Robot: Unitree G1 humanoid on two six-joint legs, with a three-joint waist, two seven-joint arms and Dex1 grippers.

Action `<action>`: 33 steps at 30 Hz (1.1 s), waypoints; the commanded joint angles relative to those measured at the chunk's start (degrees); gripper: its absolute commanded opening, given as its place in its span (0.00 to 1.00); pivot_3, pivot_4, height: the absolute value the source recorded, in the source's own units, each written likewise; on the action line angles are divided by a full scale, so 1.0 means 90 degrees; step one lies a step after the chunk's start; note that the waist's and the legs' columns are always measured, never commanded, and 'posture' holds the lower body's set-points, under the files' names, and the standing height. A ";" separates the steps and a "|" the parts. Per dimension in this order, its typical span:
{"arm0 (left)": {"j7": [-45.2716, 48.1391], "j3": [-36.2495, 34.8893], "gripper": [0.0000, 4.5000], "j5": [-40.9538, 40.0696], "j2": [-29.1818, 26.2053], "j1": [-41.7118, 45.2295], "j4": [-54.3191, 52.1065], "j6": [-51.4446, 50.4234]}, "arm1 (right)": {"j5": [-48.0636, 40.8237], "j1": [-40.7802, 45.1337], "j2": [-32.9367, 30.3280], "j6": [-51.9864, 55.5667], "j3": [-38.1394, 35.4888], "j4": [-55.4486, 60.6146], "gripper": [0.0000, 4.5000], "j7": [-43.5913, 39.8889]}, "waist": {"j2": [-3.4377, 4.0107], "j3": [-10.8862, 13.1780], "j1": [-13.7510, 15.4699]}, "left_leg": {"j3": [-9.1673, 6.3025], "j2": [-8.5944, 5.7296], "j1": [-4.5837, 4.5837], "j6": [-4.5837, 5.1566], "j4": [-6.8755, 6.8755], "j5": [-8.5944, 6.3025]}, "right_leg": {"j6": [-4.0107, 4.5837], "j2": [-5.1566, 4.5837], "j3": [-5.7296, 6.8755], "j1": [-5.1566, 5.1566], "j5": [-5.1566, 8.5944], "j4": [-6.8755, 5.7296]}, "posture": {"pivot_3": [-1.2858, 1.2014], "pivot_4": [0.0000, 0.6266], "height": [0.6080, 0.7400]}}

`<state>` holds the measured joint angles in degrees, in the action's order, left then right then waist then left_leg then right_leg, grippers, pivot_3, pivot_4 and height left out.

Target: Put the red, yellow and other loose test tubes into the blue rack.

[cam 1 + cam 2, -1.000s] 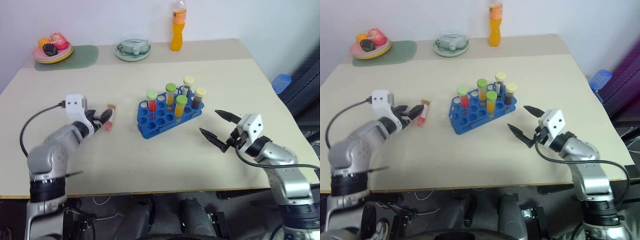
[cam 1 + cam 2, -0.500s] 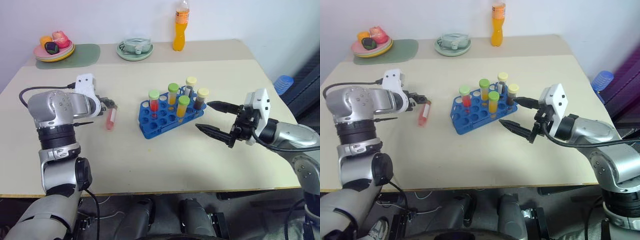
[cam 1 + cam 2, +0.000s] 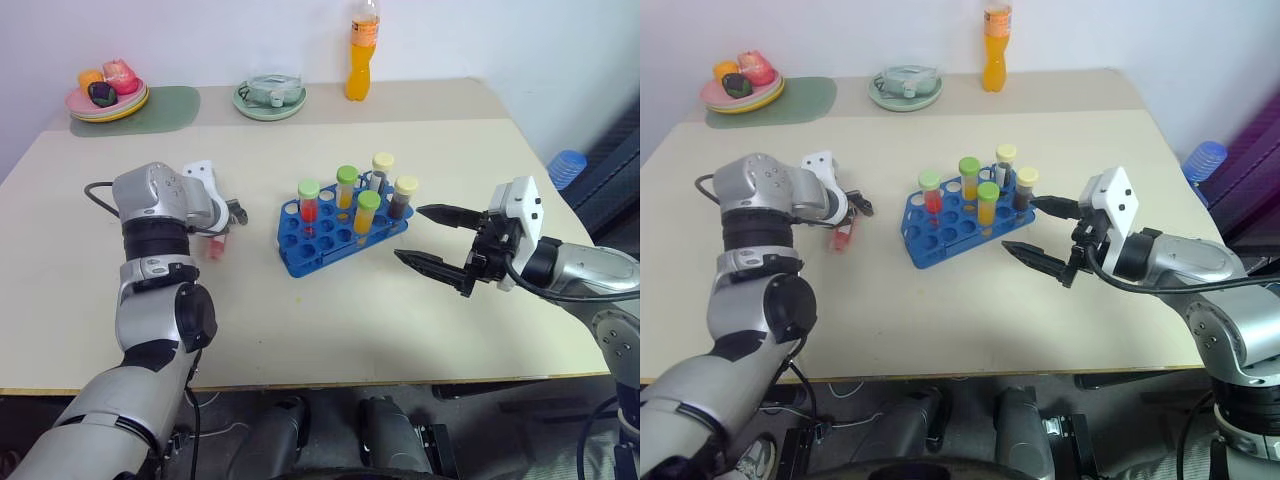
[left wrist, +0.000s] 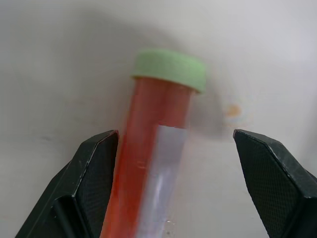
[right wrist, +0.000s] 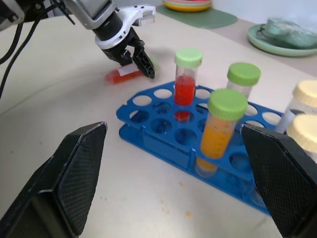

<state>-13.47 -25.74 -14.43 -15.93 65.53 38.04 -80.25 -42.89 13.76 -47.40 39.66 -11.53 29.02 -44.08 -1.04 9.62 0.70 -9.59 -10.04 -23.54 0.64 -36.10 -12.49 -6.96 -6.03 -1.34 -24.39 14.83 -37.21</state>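
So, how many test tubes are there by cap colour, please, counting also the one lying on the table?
Green-capped tubes standing in the blue rack: 3
Green-capped loose tube lying on the table: 1
Pale-capped tubes in the rack: 2
Total: 6

Beige table (image 3: 330,320) against a plain white wall (image 3: 200,40). Green mat (image 3: 150,112) far left, cables on the dark floor (image 3: 215,410) under the near edge.

Beige table (image 3: 400,330) bears blue rack (image 3: 335,240); red tube (image 3: 216,245) (lying flat)
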 commanded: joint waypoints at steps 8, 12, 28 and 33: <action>0.0503 0.0174 0.72 0.0210 -0.0783 0.0897 0.2307 0.0855 | -0.0164 0.0136 -0.0080 0.0192 -0.0201 0.0375 1.00 0.0161 | 0.0002 -0.0002 -0.0002 | 0.0002 0.0000 0.0002 0.0000 -0.0002 0.0000 | -0.0003 0.0000 0.0000 0.0000 -0.0002 -0.0004 | 0.52 0.24 1.00; 0.0809 0.0512 0.31 0.0342 -0.0865 0.1011 0.2765 0.1093 | -0.0157 0.0107 -0.0096 0.0205 -0.0225 0.0384 1.00 0.0173 | 0.0003 -0.0003 0.0004 | 0.0002 0.0000 0.0003 0.0001 -0.0003 0.0000 | -0.0004 0.0000 0.0000 0.0001 -0.0002 -0.0005 | 0.52 0.24 1.00; 0.5230 0.1029 0.17 -0.1931 -0.1682 -0.2986 -0.4131 0.1312 | 0.0019 -0.0514 0.0115 -0.0098 -0.0384 0.0476 1.00 0.0280 | 0.0016 -0.0012 -0.0134 | 0.0012 0.0007 0.0006 -0.0001 0.0004 0.0002 | -0.0003 0.0002 -0.0022 -0.0005 -0.0005 -0.0009 | 0.52 0.24 1.00; 0.6267 0.0569 0.17 -0.2575 -0.1869 -0.3835 -0.5339 0.2506 | 0.0047 -0.0650 0.0197 -0.0148 -0.0405 0.0417 1.00 0.0278 | 0.0013 -0.0010 -0.0007 | 0.0008 0.0007 0.0005 0.0037 -0.0005 -0.0021 | 0.0005 0.0004 -0.0017 0.0002 -0.0010 0.0000 | 0.52 0.24 1.00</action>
<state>39.06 -18.20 -35.13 -32.41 30.82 -4.94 -63.92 -42.29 7.92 -46.00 39.40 -13.85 31.82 -41.73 -0.92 9.53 0.63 -9.50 -9.97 -23.50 0.98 -36.13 -12.69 -6.92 -6.00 -1.49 -24.37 14.74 -37.17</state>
